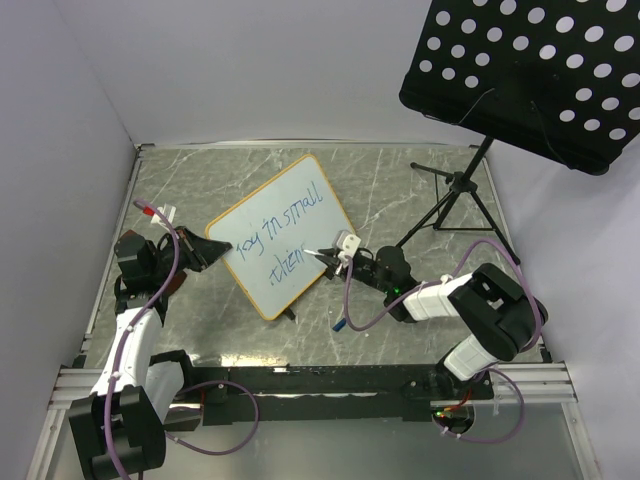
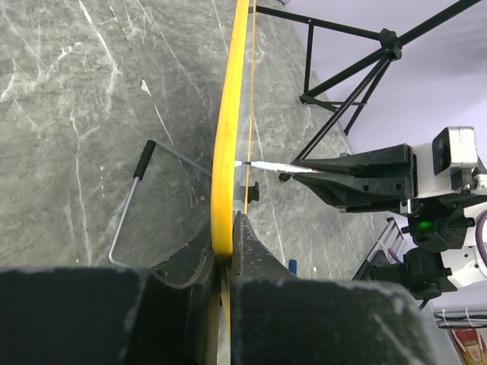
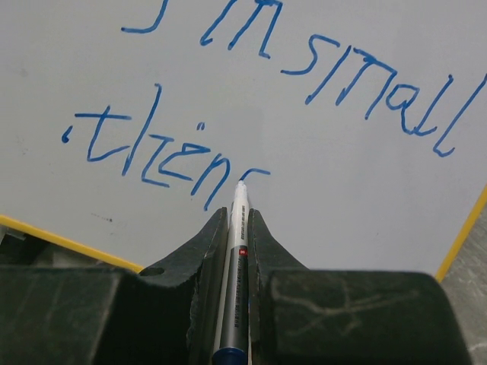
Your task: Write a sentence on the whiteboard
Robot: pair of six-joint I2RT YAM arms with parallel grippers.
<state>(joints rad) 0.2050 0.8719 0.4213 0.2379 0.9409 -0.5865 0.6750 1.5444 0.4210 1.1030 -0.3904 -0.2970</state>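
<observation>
Right wrist view: marker [image 3: 240, 196] tip on the whiteboard [image 3: 365, 198], mid-word.
The right hand [image 3: 238, 214] is clamped on the white marker, its tip touching the end of the sentence [image 3: 304, 76]: "joy in small" over an unfinished "thin". The left hand [image 2: 226, 242] pinches the board's yellow edge above the table [image 2: 68, 114].

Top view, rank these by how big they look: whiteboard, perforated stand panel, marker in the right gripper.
1. perforated stand panel: looks largest, but it stands raised toward the camera and runs off frame, so its lead is unsure.
2. whiteboard.
3. marker in the right gripper: clearly smallest.
</observation>
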